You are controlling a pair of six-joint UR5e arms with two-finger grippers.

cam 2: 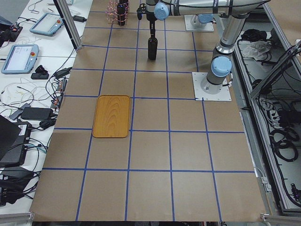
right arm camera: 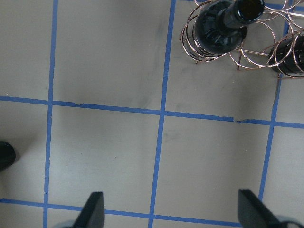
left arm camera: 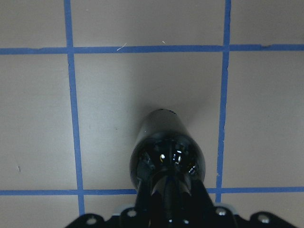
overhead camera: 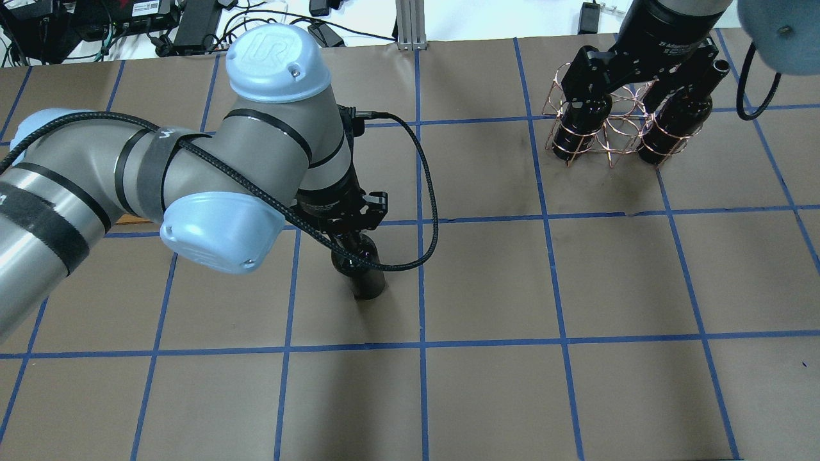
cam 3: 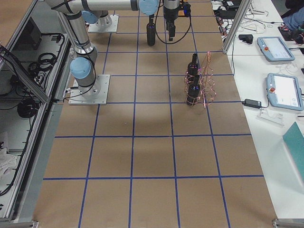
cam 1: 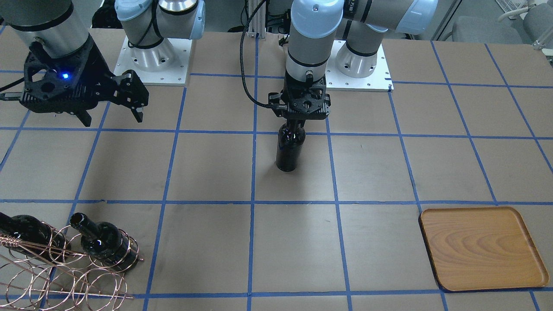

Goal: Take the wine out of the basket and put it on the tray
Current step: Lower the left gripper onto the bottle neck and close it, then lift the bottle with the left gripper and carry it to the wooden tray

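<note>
one view at a time. from the front: finds a glossy near-black glass wine bottle [cam 1: 290, 149] upright mid-table, neck pinched by the left two-finger gripper [cam 1: 295, 124], well apart from the flat honey-brown wooden tray [cam 1: 481, 248], and the right two-finger gripper [cam 1: 112, 115] spread wide, empty. from overhead: counts two more dark bottles [overhead camera: 572, 134] in the low copper-coloured wire basket [overhead camera: 607, 131]. from the left wrist: catches a mirror-bright shoulder; judges it heavy, slick, breakable, best held at the neck.

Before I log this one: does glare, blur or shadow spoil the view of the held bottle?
Left wrist view: the wine bottle is slightly soft, with small light glints on its shoulder. Front-facing view: sharp, with soft shadows on the table.
</note>
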